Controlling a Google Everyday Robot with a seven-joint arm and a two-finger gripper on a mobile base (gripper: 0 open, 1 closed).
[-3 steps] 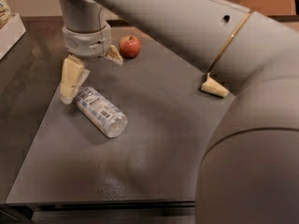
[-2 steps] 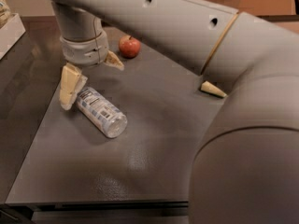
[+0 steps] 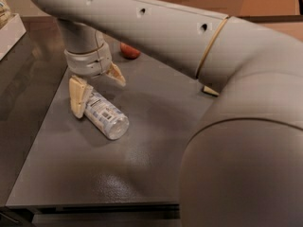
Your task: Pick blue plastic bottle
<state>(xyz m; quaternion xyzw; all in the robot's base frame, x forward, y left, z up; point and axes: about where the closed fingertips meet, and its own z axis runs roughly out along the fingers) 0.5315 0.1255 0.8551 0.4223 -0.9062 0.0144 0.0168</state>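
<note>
The blue plastic bottle lies on its side on the dark grey table, with its blue-and-white label facing up; its cap end is hidden. My gripper hangs straight above the bottle's far end, open. One tan finger stands just left of the bottle, close to touching it. The other finger is behind and to the right of it. The grey arm fills the top and right of the view.
A red apple sits at the back of the table, partly hidden by the arm. A white box stands at the far left edge. The table's front edge runs along the bottom.
The gripper has come down over the bottle's far end, so its fingers now stand on either side of it. The bottle has not moved. The arm now hides part of the apple.
</note>
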